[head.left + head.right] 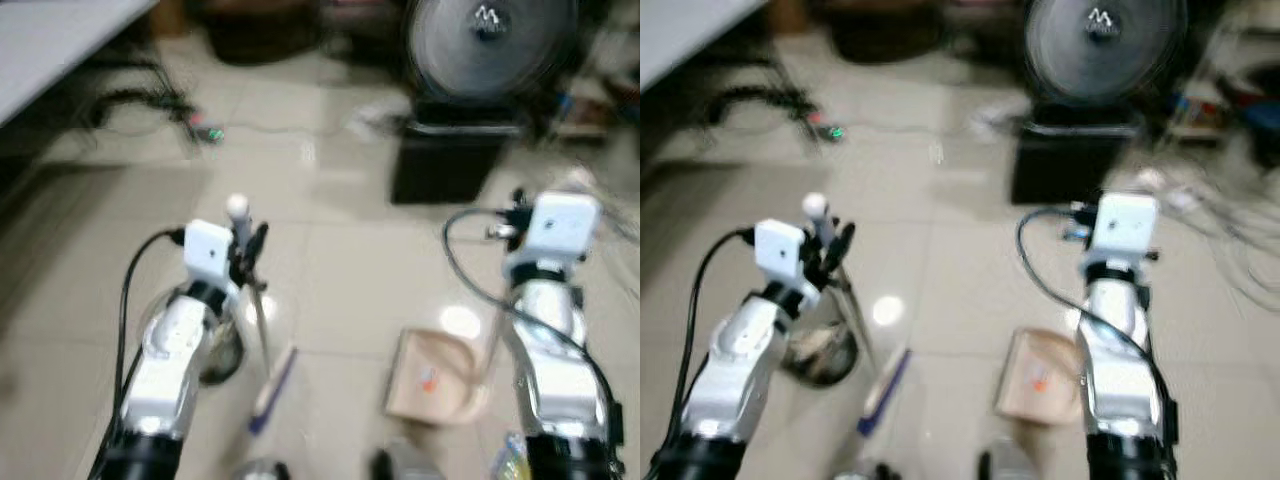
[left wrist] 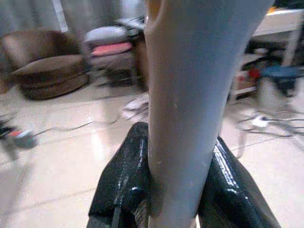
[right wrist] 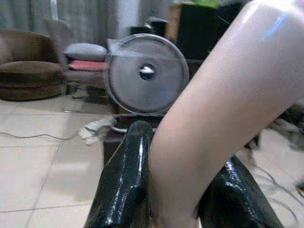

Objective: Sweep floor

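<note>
Left gripper [image 2: 178,190]: clamped on broom handle [image 1: 258,310], which slopes down to the broom head [image 1: 272,388], left of the dustpan [image 1: 437,378]. Right gripper [image 3: 183,190]: clamped on dustpan handle [image 3: 223,109].

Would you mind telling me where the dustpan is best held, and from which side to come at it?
By its long handle, high up, as the right gripper has it now: fingers either side of the shaft. The dustpan sits low on the floor with the handle rising towards the robot, so come level from the robot's side, with the gripper pointing forward.
</note>
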Controlling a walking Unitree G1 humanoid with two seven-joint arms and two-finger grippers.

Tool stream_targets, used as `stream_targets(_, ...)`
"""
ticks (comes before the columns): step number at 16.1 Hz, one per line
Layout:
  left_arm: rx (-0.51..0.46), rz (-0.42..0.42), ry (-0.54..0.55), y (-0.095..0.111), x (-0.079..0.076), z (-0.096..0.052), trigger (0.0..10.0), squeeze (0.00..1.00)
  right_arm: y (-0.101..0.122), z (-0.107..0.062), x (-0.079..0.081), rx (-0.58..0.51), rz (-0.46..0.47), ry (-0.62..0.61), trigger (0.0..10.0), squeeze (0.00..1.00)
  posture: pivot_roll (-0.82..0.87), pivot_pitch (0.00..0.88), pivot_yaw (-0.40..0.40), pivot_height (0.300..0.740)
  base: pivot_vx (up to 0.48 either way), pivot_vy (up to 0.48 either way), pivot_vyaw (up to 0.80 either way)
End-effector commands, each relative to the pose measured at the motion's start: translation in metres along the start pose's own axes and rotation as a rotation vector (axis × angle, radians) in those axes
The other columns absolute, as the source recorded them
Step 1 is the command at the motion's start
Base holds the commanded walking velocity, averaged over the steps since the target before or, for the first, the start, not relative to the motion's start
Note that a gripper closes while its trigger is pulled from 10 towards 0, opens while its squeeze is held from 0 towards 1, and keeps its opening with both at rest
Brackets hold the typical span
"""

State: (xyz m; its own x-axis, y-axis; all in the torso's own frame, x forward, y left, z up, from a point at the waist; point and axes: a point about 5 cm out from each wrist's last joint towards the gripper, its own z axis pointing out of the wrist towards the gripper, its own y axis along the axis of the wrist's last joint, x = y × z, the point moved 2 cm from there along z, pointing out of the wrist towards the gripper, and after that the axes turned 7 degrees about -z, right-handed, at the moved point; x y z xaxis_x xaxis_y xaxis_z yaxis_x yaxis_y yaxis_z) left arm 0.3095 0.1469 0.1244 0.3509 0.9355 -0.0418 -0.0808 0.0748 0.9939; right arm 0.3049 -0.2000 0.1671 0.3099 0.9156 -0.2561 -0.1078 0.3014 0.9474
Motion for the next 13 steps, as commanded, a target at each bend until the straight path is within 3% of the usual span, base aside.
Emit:
stream_targets(1,-0.037,0.016,-0.009,0.011,0.001,0.001,10.0,0.00,0.006,0.000,0.000,-0.014,-0.003,-0.006,10.0,0.00,-0.08,0.120,0.065,0.740,0.000,-0.379,-0.80)
stream_targets(5,-0.048,0.032,-0.015,0.016,0.000,0.006,10.0,0.00,0.007,-0.001,0.003,-0.005,0.008,0.013,10.0,0.00,-0.08,0.125,0.069,0.740,0.000,-0.415,-0.78)
stream_targets(8,-0.059,0.035,-0.018,0.021,-0.003,0.011,10.0,0.00,0.006,0.000,0.001,0.007,0.014,0.021,10.0,0.00,-0.08,0.125,0.073,0.740,0.000,-0.419,0.00)
stream_targets(10,-0.058,0.039,-0.021,0.021,-0.004,0.013,10.0,0.00,-0.004,0.000,0.003,0.083,0.086,0.026,10.0,0.00,-0.08,0.127,0.074,0.740,0.000,-0.418,0.00)
stream_targets(13,-0.052,0.042,-0.011,0.021,-0.003,0.013,10.0,0.00,-0.003,0.000,0.004,0.065,0.047,0.048,10.0,0.00,-0.08,0.126,0.074,0.740,0.000,-0.420,0.00)
